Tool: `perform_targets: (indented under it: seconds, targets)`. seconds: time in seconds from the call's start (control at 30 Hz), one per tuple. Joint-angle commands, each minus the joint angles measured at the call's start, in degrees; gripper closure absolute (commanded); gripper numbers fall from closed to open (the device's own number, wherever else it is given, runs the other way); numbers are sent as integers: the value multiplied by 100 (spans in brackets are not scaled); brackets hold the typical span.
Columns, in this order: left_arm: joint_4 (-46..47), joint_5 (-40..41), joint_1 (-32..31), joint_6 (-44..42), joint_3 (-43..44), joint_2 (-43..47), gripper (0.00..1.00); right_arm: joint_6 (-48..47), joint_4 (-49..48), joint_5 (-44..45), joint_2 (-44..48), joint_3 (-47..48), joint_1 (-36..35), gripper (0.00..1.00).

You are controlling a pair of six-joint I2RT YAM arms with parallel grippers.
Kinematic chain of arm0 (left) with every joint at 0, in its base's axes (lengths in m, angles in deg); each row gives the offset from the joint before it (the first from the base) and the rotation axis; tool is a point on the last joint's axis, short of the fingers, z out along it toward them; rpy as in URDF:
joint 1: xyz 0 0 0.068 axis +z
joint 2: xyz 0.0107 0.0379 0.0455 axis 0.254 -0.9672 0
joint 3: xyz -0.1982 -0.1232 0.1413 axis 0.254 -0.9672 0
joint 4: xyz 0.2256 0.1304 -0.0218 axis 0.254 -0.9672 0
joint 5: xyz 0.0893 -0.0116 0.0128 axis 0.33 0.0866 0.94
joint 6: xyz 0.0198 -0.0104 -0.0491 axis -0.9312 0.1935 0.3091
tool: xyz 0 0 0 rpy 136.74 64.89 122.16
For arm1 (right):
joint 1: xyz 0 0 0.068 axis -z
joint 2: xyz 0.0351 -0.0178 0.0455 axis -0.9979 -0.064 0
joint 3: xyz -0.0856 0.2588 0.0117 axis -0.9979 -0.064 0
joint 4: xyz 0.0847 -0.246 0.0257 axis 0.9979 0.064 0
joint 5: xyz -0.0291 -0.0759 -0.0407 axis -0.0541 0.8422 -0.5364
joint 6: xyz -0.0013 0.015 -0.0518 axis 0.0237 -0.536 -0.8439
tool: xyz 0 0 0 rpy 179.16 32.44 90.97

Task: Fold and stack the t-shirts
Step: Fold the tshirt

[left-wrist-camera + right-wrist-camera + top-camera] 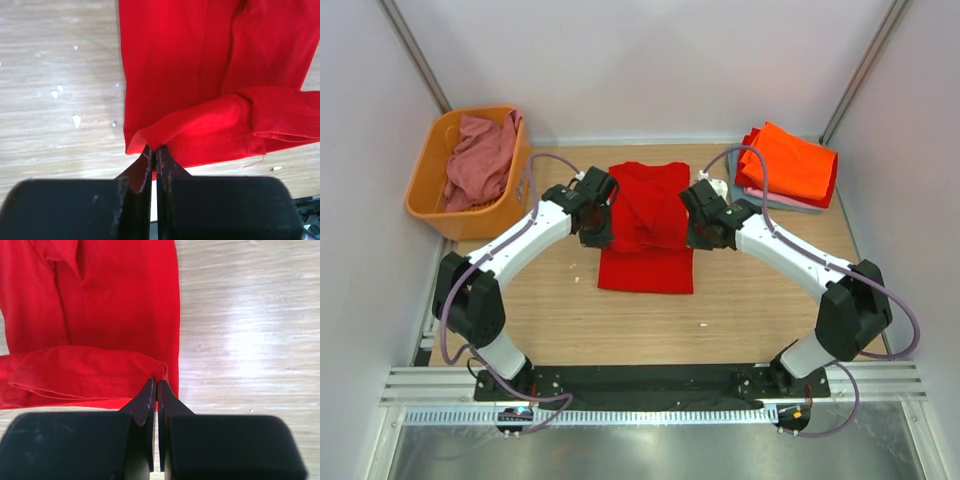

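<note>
Left wrist | left pincer clamps red t-shirt; right pincer likewise; shirt cropped

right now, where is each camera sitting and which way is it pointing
Top external: above and behind the bases, looking down on the wooden table; both white arms show.
Left wrist: on the left gripper, looking along its black fingers at the large bright red t-shirt.
Right wrist: on the right gripper, looking along its black fingers at the shirt's other edge.
Shared: both wrist views show that t-shirt pinched at a folded edge.
</note>
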Motion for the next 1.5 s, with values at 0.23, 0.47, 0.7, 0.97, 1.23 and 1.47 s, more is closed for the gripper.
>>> perform_targets:
  seconds: [0.23,0.47,0.7,0.97,1.23,1.47]
  targets:
    - [-16,-376,482,-371,1002,-1028,100,-621,-359,-344,-901,772,441,99]
    - [-367,-632,956,-503,2501,-2442,87,-770,-342,-563,-1929,1814,994,98]
    - [-1841,-658,1475,-512,5183,-3717,25,-1394,922,-775,-3090,4637,1601,11]
    - [-968,-438,1599,-363,2986,-1928,25,-1316,84,-1483,-1405,2399,1768,10]
    - [1880,-1958,1450,340,-1347,561,27,-69,-2274,-3403,985,-1783,1742,10]
    - [2962,-2064,1335,894,-2977,1159,28,434,-2793,-3526,1533,-3269,1689,19]
